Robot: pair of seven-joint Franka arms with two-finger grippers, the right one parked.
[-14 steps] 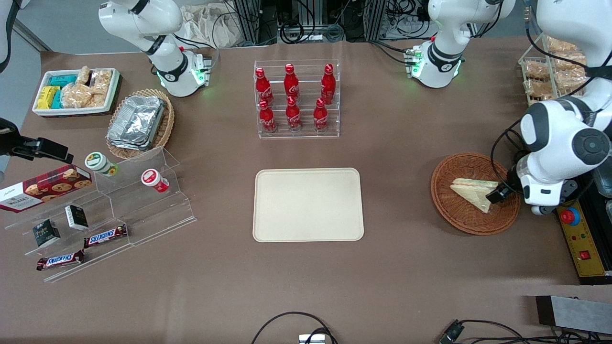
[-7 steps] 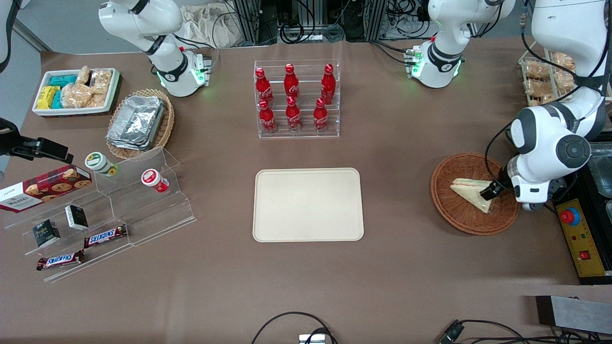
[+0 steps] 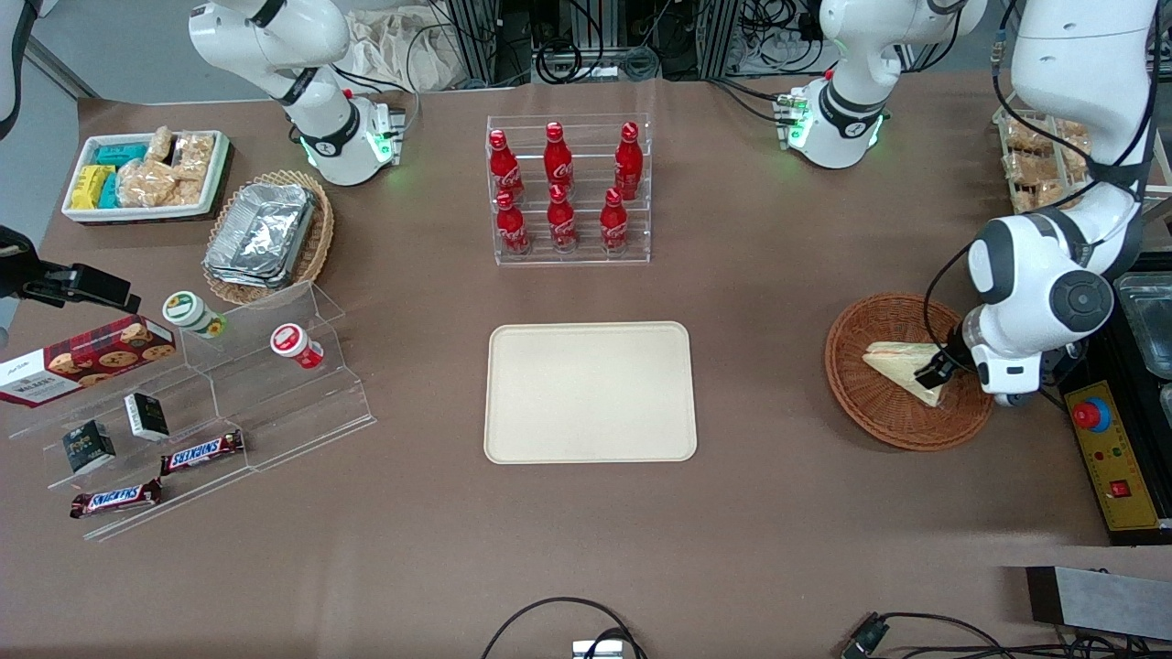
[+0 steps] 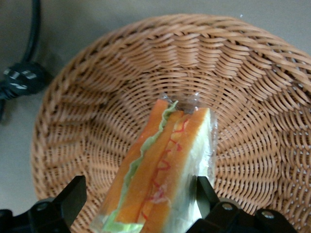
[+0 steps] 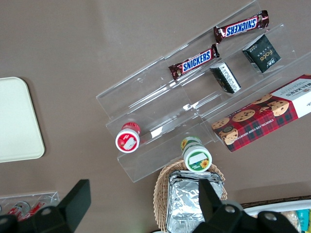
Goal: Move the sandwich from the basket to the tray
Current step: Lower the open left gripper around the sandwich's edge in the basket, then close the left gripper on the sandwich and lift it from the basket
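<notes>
Worktop (image 3: 778, 513): brown, matte surface. Directly on it: cream tray (image 3: 590, 392) at the middle; clear rack of red bottles (image 3: 569, 190) farther from the front camera than the tray; round reddish-brown basket (image 3: 906, 371) toward the working arm's end, with the hand (image 3: 936, 373) low over it; toward the parked arm's end, an oval wicker basket of foil containers (image 3: 267, 236), a white bin of snack packets (image 3: 146, 174) and a clear stepped display stand (image 3: 211, 412).

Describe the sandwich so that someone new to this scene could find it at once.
Toward the working arm's end of the table sits a round brown wicker basket. The sandwich lies in it, between the open gripper's fingers: the only wrapped white-bread wedge, with orange and green filling.
</notes>
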